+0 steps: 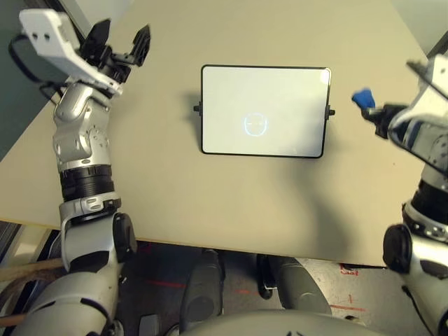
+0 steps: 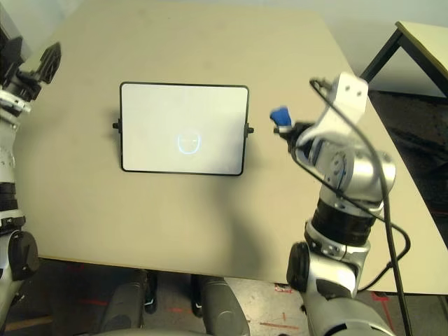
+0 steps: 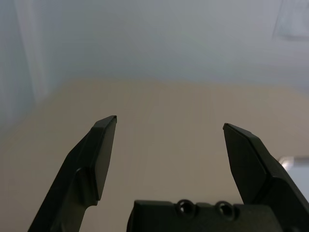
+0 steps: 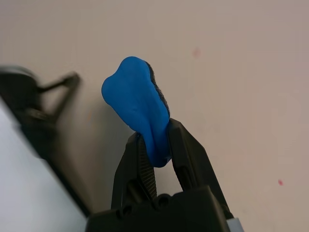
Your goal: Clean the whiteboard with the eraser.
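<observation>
**Blue eraser pinched in the right hand, beside the board's right edge**

A rectangular white whiteboard with a thin black frame and rounded corners (image 1: 264, 110) lies flat near the middle of the beige worktop (image 1: 210, 203). A small black knob sticks out from each of its short sides, and a faint blue round mark like a smiley (image 1: 255, 125) sits slightly below the board's centre. The rest of the white surface looks clean.

The right hand (image 4: 155, 145) has its two black fingers closed tight on the small bright blue oblong eraser (image 4: 137, 108). They grip its lower end, so most of the block stands out past the fingertips, with a dark layer along one face. In the head views the eraser (image 2: 280, 115) is held just off the board's right edge, near the right-hand knob, over bare worktop and apart from the board. Whether it touches the worktop cannot be told.

The left hand (image 1: 122, 42) is raised at the far left of the worktop, well apart from the board. Its fingers (image 3: 99, 150) are spread wide with nothing between them.
</observation>
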Controlling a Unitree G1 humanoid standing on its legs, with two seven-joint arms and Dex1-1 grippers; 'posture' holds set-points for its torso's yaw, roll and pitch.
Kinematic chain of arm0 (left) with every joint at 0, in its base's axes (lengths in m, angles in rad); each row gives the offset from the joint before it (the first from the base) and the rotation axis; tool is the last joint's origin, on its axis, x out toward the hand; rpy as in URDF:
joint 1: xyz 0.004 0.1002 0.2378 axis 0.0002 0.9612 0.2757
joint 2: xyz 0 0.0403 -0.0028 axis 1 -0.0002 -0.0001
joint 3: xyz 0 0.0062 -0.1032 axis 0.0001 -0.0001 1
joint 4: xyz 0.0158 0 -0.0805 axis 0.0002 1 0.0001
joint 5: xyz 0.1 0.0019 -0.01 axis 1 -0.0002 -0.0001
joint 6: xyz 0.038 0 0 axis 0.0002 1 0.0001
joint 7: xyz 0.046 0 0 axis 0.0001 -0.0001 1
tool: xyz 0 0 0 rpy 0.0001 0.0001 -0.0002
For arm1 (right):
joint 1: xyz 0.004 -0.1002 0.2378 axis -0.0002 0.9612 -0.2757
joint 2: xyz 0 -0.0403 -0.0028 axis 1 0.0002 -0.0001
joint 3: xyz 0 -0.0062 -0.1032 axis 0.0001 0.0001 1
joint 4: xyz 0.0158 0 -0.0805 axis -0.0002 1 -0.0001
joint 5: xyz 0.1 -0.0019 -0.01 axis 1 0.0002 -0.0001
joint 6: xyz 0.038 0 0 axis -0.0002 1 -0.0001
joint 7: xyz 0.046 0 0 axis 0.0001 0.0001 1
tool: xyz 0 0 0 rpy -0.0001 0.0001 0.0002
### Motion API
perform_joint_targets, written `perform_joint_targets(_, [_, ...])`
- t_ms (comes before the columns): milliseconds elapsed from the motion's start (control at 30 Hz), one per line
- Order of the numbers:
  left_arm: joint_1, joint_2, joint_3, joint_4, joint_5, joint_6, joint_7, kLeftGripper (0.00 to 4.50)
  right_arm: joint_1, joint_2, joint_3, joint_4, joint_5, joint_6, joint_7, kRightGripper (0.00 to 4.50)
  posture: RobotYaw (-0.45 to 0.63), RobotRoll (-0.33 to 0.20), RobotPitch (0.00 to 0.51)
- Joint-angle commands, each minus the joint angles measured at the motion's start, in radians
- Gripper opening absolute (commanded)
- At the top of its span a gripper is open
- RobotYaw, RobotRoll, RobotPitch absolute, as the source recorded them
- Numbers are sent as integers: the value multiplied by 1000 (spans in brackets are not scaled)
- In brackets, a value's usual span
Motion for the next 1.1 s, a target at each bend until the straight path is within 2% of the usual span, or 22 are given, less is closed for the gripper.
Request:
perform_joint_targets(33, [50, -10, -15, 61, 22, -36, 2, 4500, 46, 39, -29, 46, -5, -31, -48, 567, -80, 0, 154])
perform_joint_targets(267, [115, -52, -68, 79, 17, -3, -28, 4500, 75, 127, -89, 112, 0, -88, -137, 567, -68, 0, 150])
perform_joint_targets(500, [107, -64, -85, 64, 7, 15, -25, 4500, 80, 149, -98, 129, 19, -114, -166, 567, -67, 0, 148])
perform_joint_targets(533, [104, -64, -87, 64, 7, 17, -25, 4500, 82, 144, -99, 131, 22, -119, -166, 1302, -69, 0, 145])
perform_joint_targets(733, [75, -58, -93, 71, 6, 22, -32, 4500, 100, 108, -92, 125, 42, -133, -145, 3199, -79, 0, 138])
perform_joint_targets(833, [51, -59, -96, 83, 10, 17, -33, 4500, 124, 54, -52, 111, 60, -172, -99, 4262, -82, 0, 134])
perform_joint_targets(867, [43, -60, -96, 86, 11, 14, -33, 4500, 130, 33, -42, 105, 65, -183, -82, 4474, -82, 0, 134])
perform_joint_targets(933, [27, -57, -93, 92, 14, 2, -28, 4500, 137, -2, -48, 100, 87, -271, -41, 4474, -82, 0, 134])
perform_joint_targets(1100, [-6, -44, -65, 137, 30, -81, 23, 4500, 151, -91, -95, 252, 107, -779, 66, 4474, -88, 0, 140])
